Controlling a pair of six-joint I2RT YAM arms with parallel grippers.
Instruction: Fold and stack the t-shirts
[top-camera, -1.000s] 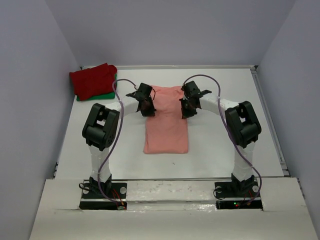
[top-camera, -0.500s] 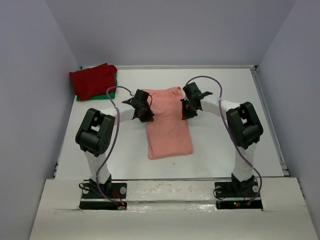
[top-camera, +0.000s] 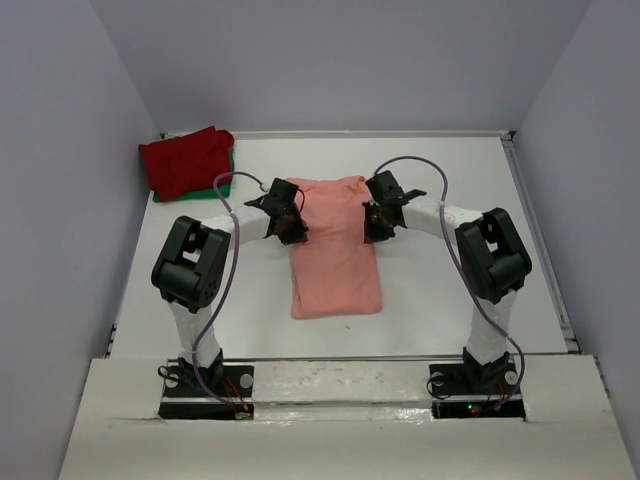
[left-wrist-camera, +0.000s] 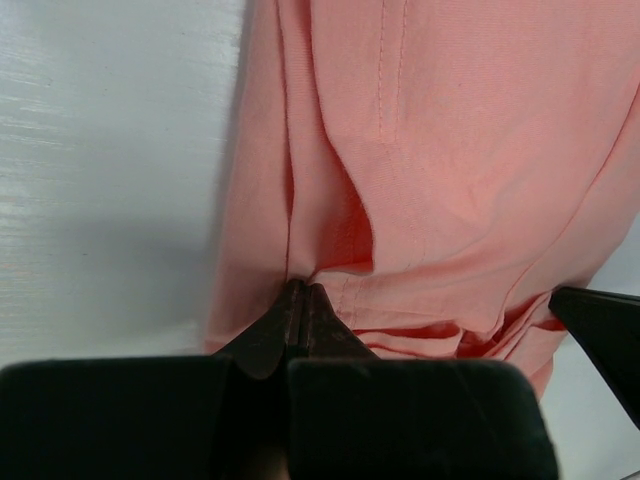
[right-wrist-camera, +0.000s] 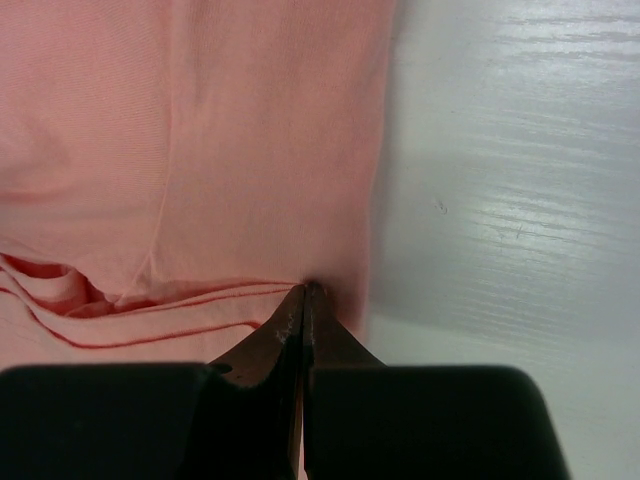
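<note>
A salmon-pink t-shirt (top-camera: 335, 260) lies as a long folded strip in the middle of the white table (top-camera: 450, 290), its near end lying on the surface. My left gripper (top-camera: 292, 228) is shut on the strip's far left edge, the tips (left-wrist-camera: 302, 290) pinching a fold of cloth (left-wrist-camera: 450, 150). My right gripper (top-camera: 372, 222) is shut on the far right edge, its tips (right-wrist-camera: 306, 290) closed on the pink cloth (right-wrist-camera: 200, 130). At the back left, a folded dark red t-shirt (top-camera: 185, 160) lies on a green t-shirt (top-camera: 192, 193), of which only the edges show.
Grey walls close the table in on the left, back and right. A raised rail (top-camera: 540, 240) runs along the right edge. A white board (top-camera: 340, 375) carries the two arm bases at the near edge.
Both grippers have drawn the pink shirt a little toward the near edge, still shut on it. The left arm's elbow has swung down and to the left. The strip's near end has shifted slightly.
</note>
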